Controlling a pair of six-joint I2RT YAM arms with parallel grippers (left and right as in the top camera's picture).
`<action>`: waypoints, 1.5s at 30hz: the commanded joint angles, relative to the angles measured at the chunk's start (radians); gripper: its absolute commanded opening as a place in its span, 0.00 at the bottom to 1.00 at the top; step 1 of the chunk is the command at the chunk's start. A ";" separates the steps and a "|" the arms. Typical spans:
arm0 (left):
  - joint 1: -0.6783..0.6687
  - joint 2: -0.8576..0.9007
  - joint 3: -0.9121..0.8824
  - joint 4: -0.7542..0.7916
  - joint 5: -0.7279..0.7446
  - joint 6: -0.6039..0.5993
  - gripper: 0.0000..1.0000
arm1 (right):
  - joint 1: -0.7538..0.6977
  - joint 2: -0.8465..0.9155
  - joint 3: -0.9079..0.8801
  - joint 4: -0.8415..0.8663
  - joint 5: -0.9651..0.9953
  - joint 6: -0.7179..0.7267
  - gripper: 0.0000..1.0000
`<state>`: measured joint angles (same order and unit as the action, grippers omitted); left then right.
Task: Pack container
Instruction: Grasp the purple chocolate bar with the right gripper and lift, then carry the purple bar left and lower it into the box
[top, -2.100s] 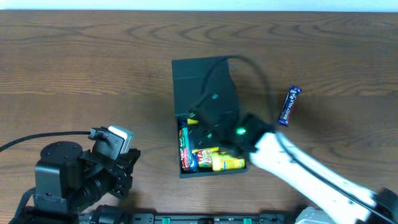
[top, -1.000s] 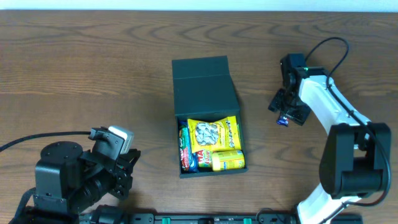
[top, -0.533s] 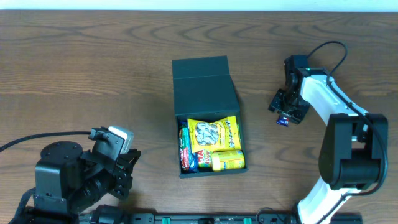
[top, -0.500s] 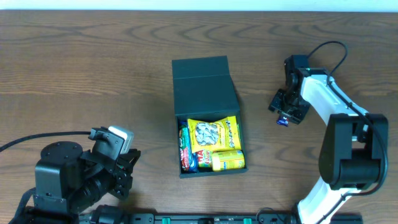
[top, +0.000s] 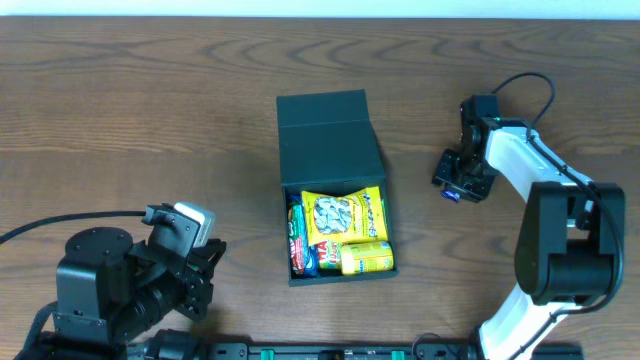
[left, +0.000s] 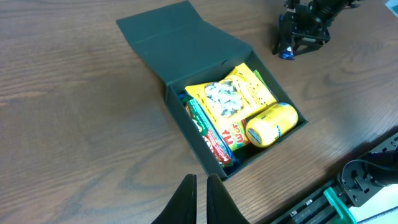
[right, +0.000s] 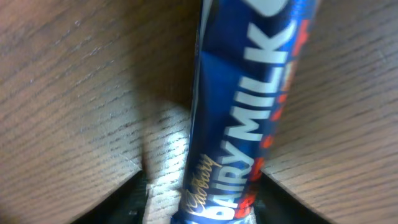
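The dark teal container (top: 328, 130) lies open at the table's centre with its flap lid folded back; it also shows in the left wrist view (left: 186, 43). It holds a yellow nut packet (top: 342, 215), a yellow tube (top: 366, 262) and a red bar (top: 297, 238). A blue Dairy Milk bar (right: 249, 106) lies on the table to the right of the container, mostly hidden under the arm in the overhead view (top: 452, 195). My right gripper (right: 202, 199) is open, with one finger on each side of this bar. My left gripper (left: 200, 186) is shut and empty near the front left.
The left arm's base and its cable (top: 60, 225) take up the front left corner. The right arm (top: 560, 250) reaches from the front right. A black and green rail (top: 330, 352) runs along the table's front edge.
My right gripper left the container, where the yellow nut packet now lies, and swung right to the blue bar. In the last half second it settled slightly over the bar. The left arm stayed still.
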<state>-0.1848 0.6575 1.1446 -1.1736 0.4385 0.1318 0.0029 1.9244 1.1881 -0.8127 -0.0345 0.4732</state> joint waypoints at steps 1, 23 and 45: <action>0.003 0.002 0.001 0.000 0.000 0.010 0.08 | -0.009 0.020 -0.013 0.005 -0.026 -0.019 0.44; 0.003 0.002 0.001 0.003 0.000 0.011 0.08 | -0.009 0.004 0.016 -0.054 -0.026 -0.099 0.10; 0.003 0.002 0.001 0.004 0.000 0.011 0.07 | 0.263 -0.520 0.253 -0.299 -0.273 -0.639 0.01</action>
<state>-0.1848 0.6575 1.1446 -1.1706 0.4385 0.1318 0.2203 1.4601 1.4261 -1.1000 -0.2001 0.0162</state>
